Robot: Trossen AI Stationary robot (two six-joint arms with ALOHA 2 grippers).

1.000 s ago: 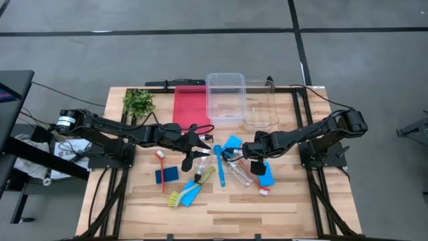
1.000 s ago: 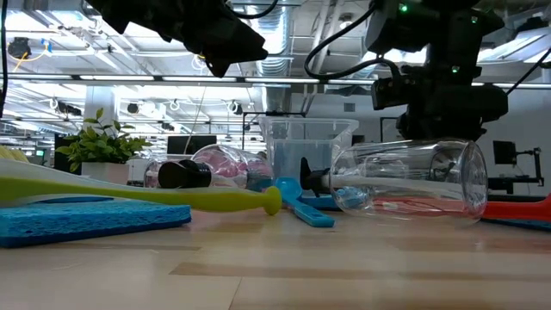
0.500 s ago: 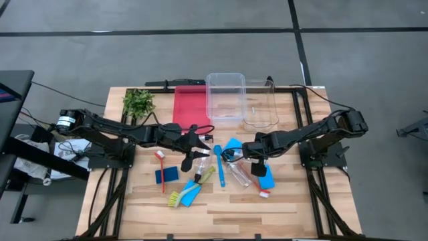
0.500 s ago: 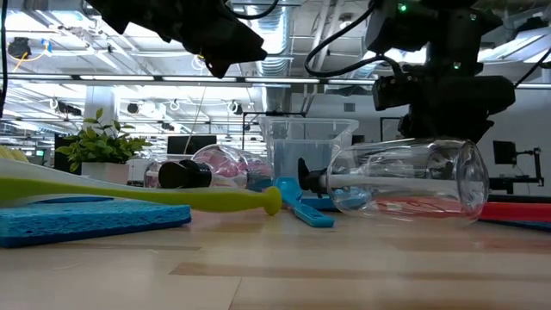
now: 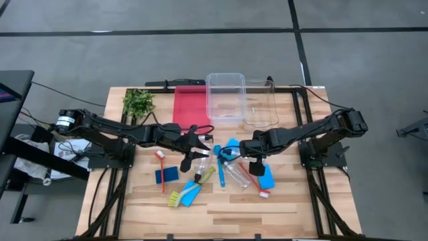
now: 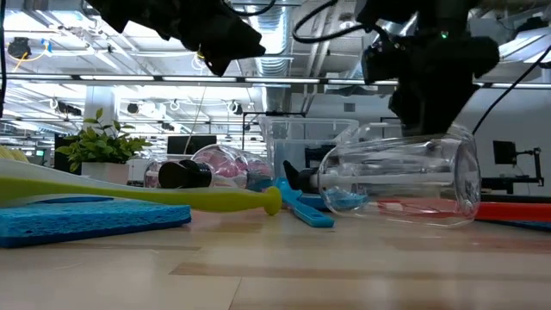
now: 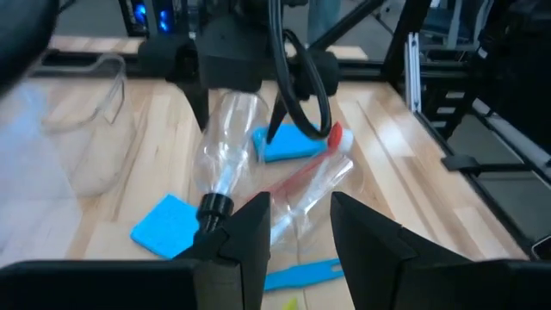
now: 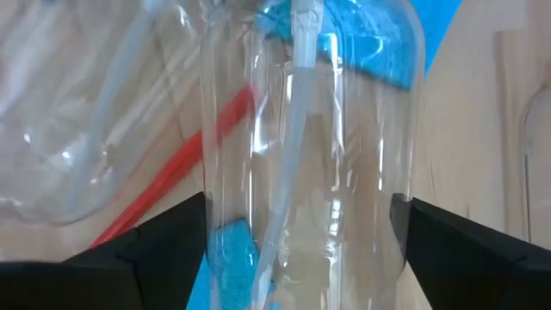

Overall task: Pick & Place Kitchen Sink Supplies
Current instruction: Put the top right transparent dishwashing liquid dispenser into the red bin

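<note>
Right gripper, jaws apart astride a clear bottle lying mid-table; it should centre on the body before closing. Left gripper, half-parted and empty, hovers beside

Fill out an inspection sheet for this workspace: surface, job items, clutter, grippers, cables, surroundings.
Surface: wooden table, bare along the near edge.
Job's things: clear bottles, blue sponges and brushes heaped mid-table.
Clutter: plant, red tray, clear bins at the back edge.
Grippers: left gripper part open above the pile, empty; right gripper with fingers astride a lying bottle.
Cables: black cable across the floor, left.
Surroundings: grey floor.
</note>
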